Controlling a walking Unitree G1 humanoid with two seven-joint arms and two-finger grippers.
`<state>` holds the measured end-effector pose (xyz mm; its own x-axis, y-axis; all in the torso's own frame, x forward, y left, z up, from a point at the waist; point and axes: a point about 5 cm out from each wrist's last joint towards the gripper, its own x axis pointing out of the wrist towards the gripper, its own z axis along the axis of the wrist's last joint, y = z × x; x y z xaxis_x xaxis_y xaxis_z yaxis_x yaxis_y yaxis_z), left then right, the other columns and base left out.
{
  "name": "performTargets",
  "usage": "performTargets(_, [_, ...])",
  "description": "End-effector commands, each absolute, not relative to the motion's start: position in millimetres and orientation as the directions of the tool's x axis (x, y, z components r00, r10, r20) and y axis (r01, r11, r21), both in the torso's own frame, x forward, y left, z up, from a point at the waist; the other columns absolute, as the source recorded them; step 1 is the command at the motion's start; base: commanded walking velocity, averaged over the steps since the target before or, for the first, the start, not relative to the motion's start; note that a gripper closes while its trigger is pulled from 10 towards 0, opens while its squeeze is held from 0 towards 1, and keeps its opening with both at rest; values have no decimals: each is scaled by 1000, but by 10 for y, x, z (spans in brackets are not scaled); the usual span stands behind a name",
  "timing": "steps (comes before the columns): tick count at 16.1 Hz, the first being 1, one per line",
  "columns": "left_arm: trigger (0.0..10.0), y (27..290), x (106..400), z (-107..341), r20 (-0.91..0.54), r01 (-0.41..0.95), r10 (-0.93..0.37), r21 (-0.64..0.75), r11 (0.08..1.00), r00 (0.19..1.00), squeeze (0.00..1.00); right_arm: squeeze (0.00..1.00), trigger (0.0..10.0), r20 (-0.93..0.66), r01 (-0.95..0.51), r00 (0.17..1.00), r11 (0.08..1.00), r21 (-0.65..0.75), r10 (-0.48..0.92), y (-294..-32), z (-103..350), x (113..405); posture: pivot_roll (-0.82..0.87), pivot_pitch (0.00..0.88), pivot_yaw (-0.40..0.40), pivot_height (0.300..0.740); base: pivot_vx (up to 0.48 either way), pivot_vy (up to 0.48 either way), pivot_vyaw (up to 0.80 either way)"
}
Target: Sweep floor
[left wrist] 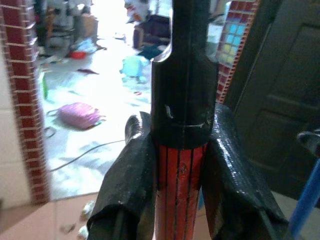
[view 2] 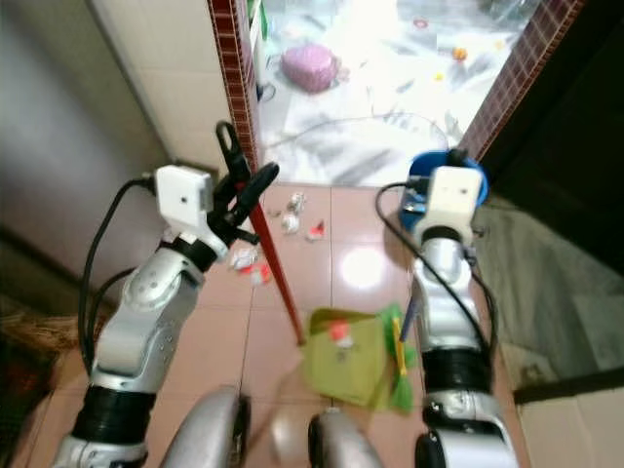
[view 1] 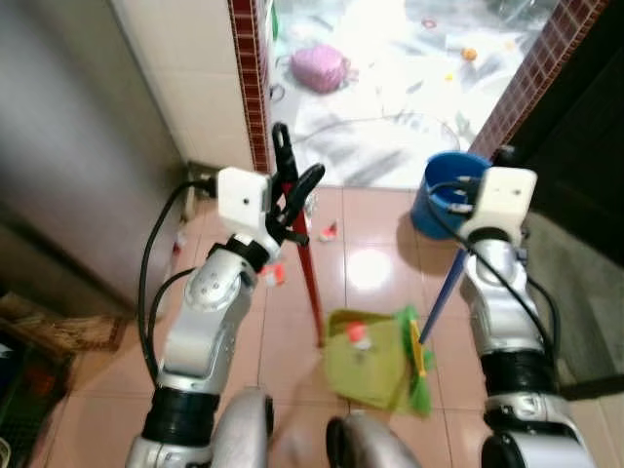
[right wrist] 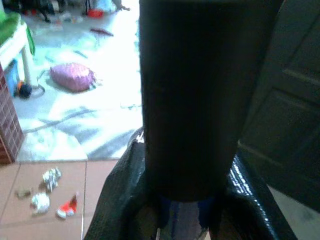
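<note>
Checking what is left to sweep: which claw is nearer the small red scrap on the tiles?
Left. The left claw sits high above the small red scrap; the right claw holds a blue handle farther off.

right tool [view 1: 487, 161] hidden behind wrist camera

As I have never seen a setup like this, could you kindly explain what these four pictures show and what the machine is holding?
This is a humanoid robot with two silver arms. Two pictures come from its head, looking down; the other two come from cameras on its wrists. The left gripper, its black fingers closed, holds the red handle of a green dustpan resting on the tiled floor. The right gripper holds the blue handle of a green broom. A red scrap lies in the dustpan; more litter lies on the tiles ahead. A blue bucket stands near the doorway.
</note>
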<state>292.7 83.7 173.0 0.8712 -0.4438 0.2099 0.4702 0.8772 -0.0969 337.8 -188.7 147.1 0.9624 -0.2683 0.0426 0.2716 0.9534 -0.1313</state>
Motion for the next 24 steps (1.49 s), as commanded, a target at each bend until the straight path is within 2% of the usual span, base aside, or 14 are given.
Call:
performTargets(1, [10000, 837, 2909, 1828, 257, 473, -443, -69, 878, 859, 0, 0, 10000, 15, 283, 959, 949, -137, -283, -1951, 1393, 3342, -66, 168, 6, 740, 375, 0, 0])
performTargets(4, [10000, 831, 2900, 1806, 253, 475, -445, -68, 878, 859, 0, 0, 10000, 8, 279, 960, 950, -138, -281, -1956, 1357, 3334, -60, 157, 5, 740, 386, 0, 0])
performTargets(8, [10000, 860, 2900, 1804, 255, 469, -439, -72, 880, 862, 0, 0, 10000, -51, 285, 953, 944, -169, -297, -2074, 1118, 3090, -55, 145, 0, 740, 398, 0, 0])
performTargets(12, [10000, 922, 2934, 1783, 258, 404, -368, -102, 909, 893, 0, 0, 10000, -46, 285, 953, 939, -193, -299, -2174, 1069, 2948, -76, 126, -1, 740, 0, 0, 0])
performTargets(14, [10000, 1074, 2942, 1759, 247, 318, -285, -106, 942, 926, 0, 0, 10000, 110, 235, 971, 938, -253, -214, -2104, 1380, 2997, -79, 119, 3, 740, 0, 0, 0])
performTargets(17, [10000, 1265, 2944, 1746, 241, 252, -229, -69, 965, 943, 0, 0, 10000, 240, 192, 963, 937, -293, -123, -1925, 1685, 3120, -69, 107, -11, 740, 0, 0, 0])
performTargets(20, [10000, 1446, 2938, 1750, 243, 171, -157, -40, 984, 957, 0, 0, 10000, 205, 154, 974, 949, -274, -99, -1839, 1617, 3168, -50, 91, -38, 740, 0, 0, 0])
performTargets(24, [10000, 1482, 2910, 1743, 240, 175, -156, -61, 983, 958, 0, 0, 10000, 171, 139, 980, 959, -246, -99, -1788, 1552, 3230, -23, 85, -43, 740, 0, 0, 0])
